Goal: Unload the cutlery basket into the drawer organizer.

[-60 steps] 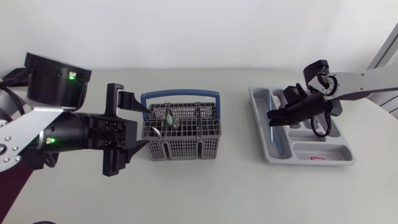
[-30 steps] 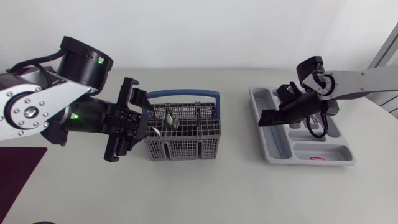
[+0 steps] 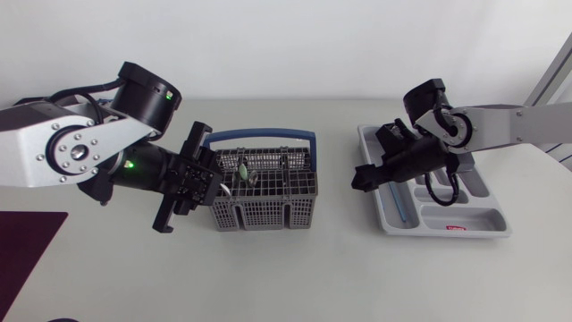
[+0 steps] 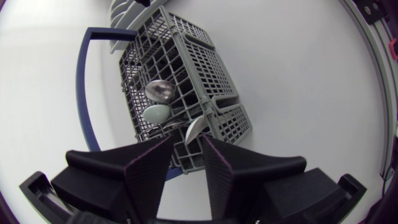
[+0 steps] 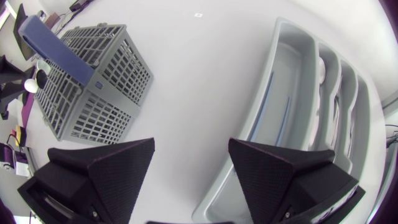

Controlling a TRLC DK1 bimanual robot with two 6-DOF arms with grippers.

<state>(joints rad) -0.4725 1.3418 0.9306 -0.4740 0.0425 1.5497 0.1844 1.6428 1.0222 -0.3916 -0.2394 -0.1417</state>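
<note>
Grey plastic lattice cutlery basket with a blue bail handle (image 3: 262,190) sits mid-counter (image 3: 295,277), spoons (image 4: 160,91) standing inside. Left end effector (image 4: 185,149) at the basket's end wall, fingers slightly parted, grasping nothing. Grey plastic compartmented drawer organizer (image 3: 465,219) lies well apart. Right end effector (image 5: 191,149) released wide, empty, beside the organizer's long compartment.

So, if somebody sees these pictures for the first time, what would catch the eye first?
Most likely the grey cutlery basket with its blue handle, mid-table, with a few spoons sticking up in it. The left arm holds its narrowly open jaws right at the basket's left end. On the right lies the grey drawer organizer, where the right arm hangs its wide-open, empty jaws over the left edge.
</note>
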